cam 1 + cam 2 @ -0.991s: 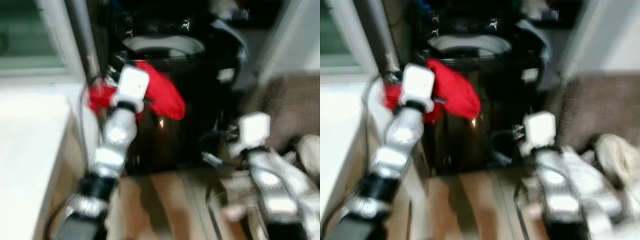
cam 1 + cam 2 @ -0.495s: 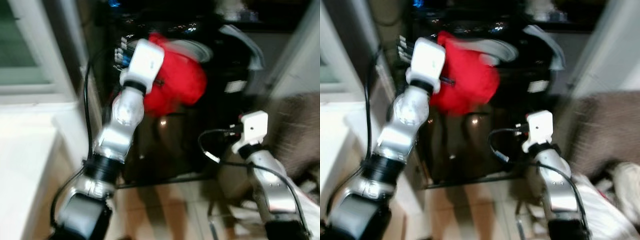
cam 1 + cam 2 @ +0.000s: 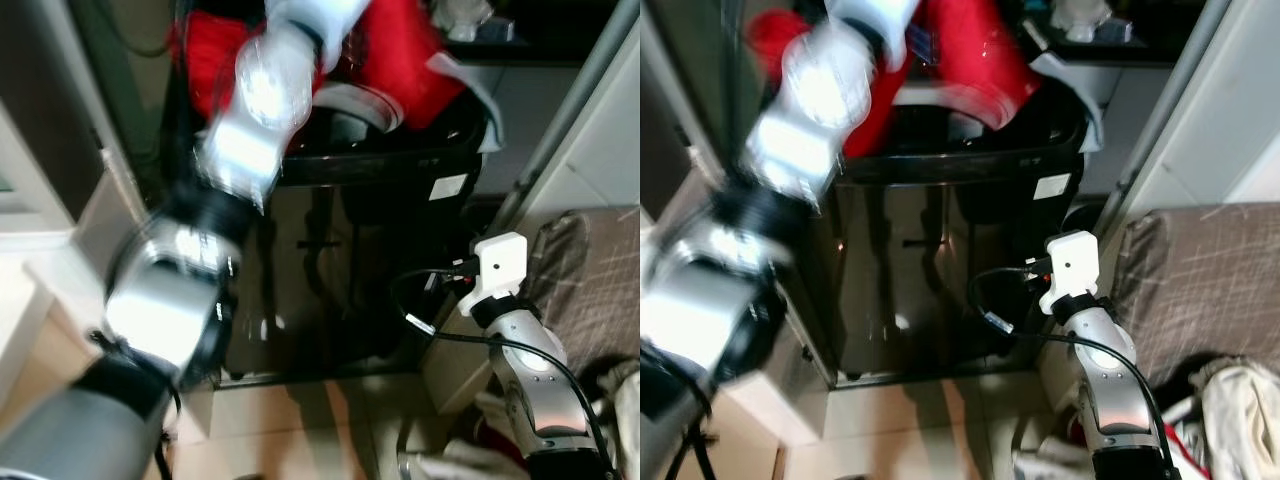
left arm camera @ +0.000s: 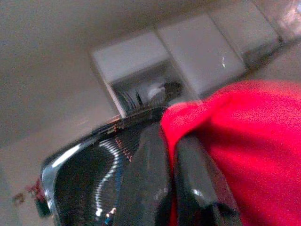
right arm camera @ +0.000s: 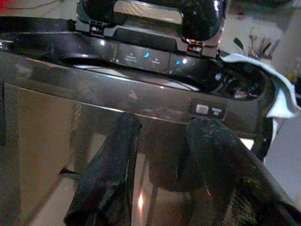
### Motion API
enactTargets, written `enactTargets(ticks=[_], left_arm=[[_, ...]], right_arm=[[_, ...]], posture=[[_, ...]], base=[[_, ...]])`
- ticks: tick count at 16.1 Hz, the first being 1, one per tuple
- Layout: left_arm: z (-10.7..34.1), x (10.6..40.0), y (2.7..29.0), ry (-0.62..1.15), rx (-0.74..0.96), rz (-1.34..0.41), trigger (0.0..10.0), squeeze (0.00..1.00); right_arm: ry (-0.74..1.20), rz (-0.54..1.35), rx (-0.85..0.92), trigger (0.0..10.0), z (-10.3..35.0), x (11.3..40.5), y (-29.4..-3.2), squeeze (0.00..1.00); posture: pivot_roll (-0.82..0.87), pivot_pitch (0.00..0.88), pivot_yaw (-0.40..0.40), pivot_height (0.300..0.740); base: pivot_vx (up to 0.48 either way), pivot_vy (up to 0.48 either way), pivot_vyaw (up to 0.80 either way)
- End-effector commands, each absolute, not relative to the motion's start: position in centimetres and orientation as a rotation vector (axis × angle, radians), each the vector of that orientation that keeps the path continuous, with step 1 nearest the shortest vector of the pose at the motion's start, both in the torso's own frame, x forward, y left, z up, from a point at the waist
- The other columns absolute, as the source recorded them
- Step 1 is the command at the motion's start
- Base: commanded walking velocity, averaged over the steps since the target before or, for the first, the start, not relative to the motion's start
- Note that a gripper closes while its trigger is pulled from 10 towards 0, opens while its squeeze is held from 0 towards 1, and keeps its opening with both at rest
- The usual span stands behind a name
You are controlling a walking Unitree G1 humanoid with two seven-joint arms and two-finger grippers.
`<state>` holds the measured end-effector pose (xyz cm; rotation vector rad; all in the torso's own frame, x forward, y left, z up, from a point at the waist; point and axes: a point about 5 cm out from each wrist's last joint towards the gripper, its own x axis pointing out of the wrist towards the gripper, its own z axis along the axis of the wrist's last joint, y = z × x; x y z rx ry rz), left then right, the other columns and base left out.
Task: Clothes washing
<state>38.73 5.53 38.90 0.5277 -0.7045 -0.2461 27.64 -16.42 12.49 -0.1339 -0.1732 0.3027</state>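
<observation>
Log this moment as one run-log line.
left gripper: shut on red garment | above washing machine opening | right gripper: open, low, facing washer front

Washing machine (image 3: pixel 950 250) straight ahead, garment (image 3: pixel 975 55) over its open top, sofa (image 3: pixel 1210 290) to the right, heap of clothes (image 3: pixel 1240 400) on the floor beside it.

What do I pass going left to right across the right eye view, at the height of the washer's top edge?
Left arm → red garment → washing machine rim → pale cloth draped over its right corner → white wall panel.
</observation>
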Motion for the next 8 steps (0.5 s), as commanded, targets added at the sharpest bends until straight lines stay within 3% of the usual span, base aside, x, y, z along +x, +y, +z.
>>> enactTargets(ticks=[1,4,8], left_arm=[[39.3,40.3,9.0,-0.600,0.491,-0.164,0.0,0.00],[39.7,41.6,14.0,-0.456,0.496,0.057,0.0,0.00],[40.0,41.6,15.1,-0.459,0.487,0.091,0.0,0.00]], right_arm=[[-0.160,0.310,-0.122,10.0,11.9,27.1,-15.9,0.00],[-0.140,0.276,-0.113,10.0,11.2,26.4,-16.2,0.00],[-0.135,0.277,-0.116,10.0,11.1,26.2,-16.2,0.00]], posture=[[-0.10,0.009,0.031,0.740],[-0.12,0.000,0.056,0.740],[-0.14,0.000,0.058,0.740]], base=[[0.446,0.000,0.00],[0.091,0.000,0.00],[0.000,0.000,0.00]])
